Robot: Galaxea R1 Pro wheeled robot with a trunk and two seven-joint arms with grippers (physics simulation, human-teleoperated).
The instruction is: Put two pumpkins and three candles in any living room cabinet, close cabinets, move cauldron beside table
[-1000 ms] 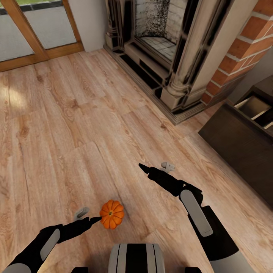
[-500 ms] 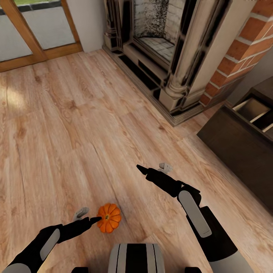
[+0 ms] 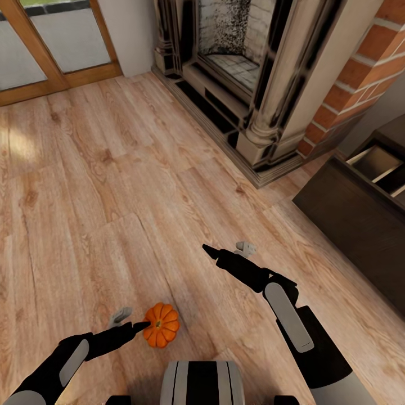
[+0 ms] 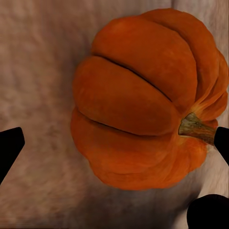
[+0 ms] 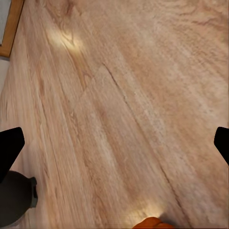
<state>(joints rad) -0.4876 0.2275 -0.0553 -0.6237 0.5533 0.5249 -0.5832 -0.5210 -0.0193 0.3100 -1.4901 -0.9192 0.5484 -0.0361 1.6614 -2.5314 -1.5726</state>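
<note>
One small ribbed orange pumpkin [image 3: 161,333] lies on the plank floor just ahead of my base. My left gripper [image 3: 130,320] is open at the pumpkin's left side, its black fingertip touching the rind. In the left wrist view the pumpkin [image 4: 143,95] looms close between the spread fingers [image 4: 9,148], stem turned sideways. My right gripper [image 3: 226,247] hangs open over bare floor, well to the right of the pumpkin and holding nothing. The dark brown cabinet [image 3: 360,225] stands at the right with a drawer [image 3: 376,162] pulled out. An orange sliver of the pumpkin [image 5: 152,223] shows in the right wrist view.
The ornate stone fireplace [image 3: 253,84] with red brick [image 3: 360,73] beside it fills the back right. A wood-framed glass door [image 3: 50,56] is at the back left. Open plank floor [image 3: 112,185] lies between. A dark rounded shape [image 5: 14,200] that I cannot identify sits in the right wrist view.
The pumpkin has shifted slightly toward my base and looks about the same size, now resting by the left fingertip. The view shifted slightly. Neither arm has moved.
</note>
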